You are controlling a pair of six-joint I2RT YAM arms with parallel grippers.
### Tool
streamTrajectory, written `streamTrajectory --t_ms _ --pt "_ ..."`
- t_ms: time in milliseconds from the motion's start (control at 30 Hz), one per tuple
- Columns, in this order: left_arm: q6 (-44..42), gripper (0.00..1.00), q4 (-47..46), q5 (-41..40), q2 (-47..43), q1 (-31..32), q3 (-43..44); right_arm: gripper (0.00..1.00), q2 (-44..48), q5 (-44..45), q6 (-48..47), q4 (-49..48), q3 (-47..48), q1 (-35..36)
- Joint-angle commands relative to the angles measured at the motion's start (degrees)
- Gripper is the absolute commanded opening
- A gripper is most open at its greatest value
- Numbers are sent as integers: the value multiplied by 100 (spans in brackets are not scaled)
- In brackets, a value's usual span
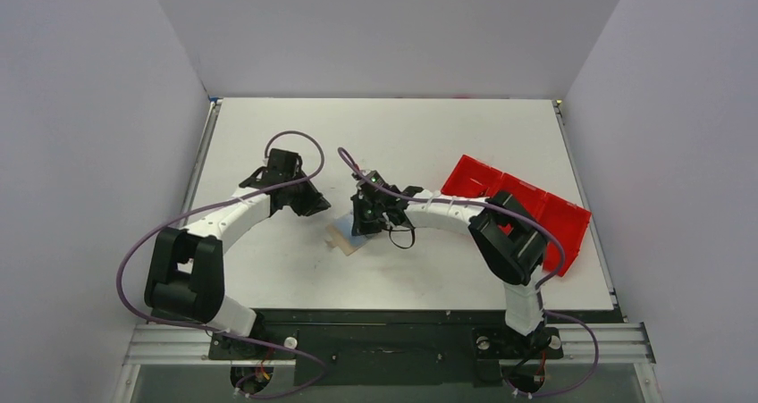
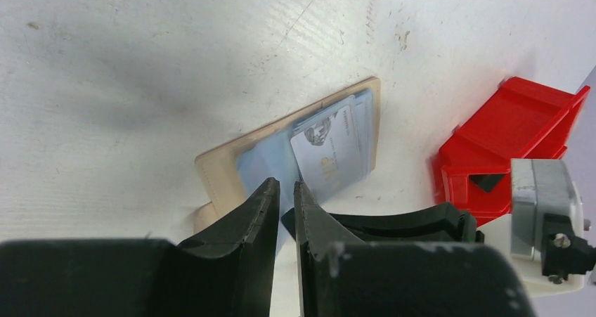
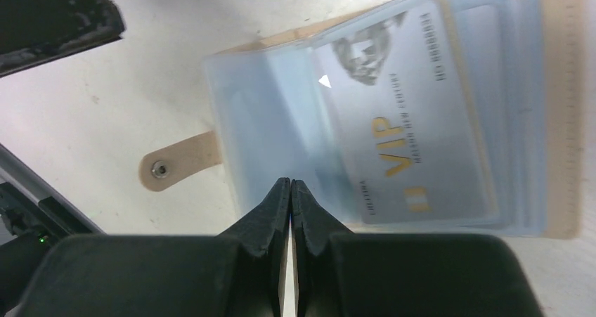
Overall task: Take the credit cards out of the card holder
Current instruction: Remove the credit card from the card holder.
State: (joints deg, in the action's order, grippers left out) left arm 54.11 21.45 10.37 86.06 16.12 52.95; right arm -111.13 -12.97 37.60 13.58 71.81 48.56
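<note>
The tan card holder (image 1: 342,239) (image 2: 218,166) lies open and flat on the white table, with its snap strap (image 3: 179,164) sticking out. Clear blue sleeves hold the credit cards (image 2: 330,148). The top one is pale grey with a gold "VIP" print (image 3: 407,120), and others are stacked under it. My right gripper (image 3: 290,182) (image 1: 365,229) is shut, its tips pinched on the near edge of a clear sleeve. Just left of the holder, my left gripper (image 2: 283,185) (image 1: 320,206) has its jaws a narrow gap apart over the sleeve edge, with nothing between them.
A red compartment tray (image 1: 536,202) (image 2: 513,134) sits to the right of the holder, partly under the right arm. The right arm's cable loops over the table beside the holder. White walls close in the table on three sides.
</note>
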Motion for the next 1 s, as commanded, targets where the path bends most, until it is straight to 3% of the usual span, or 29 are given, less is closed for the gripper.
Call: streamTrajectory --t_ms 0,433,700,733,867,967 --pt "-87 12 100 218 -31 -21 1 1 -204 -124 118 -276 264 229" --pt "310 9 -682 1048 996 215 -59 0 -245 84 161 -320 186 269" --pt "237 4 -641 567 1575 484 -123 0 563 500 44 -29 -53 107" --pt "156 4 -497 388 1610 482 -117 2 715 641 -1 88 -75 48" --pt "-293 3 -97 -80 1688 405 -74 24 998 1040 -212 308 -256 -197" --pt "-530 3 7 -202 1698 275 -80 28 977 1249 -376 405 -309 -441"
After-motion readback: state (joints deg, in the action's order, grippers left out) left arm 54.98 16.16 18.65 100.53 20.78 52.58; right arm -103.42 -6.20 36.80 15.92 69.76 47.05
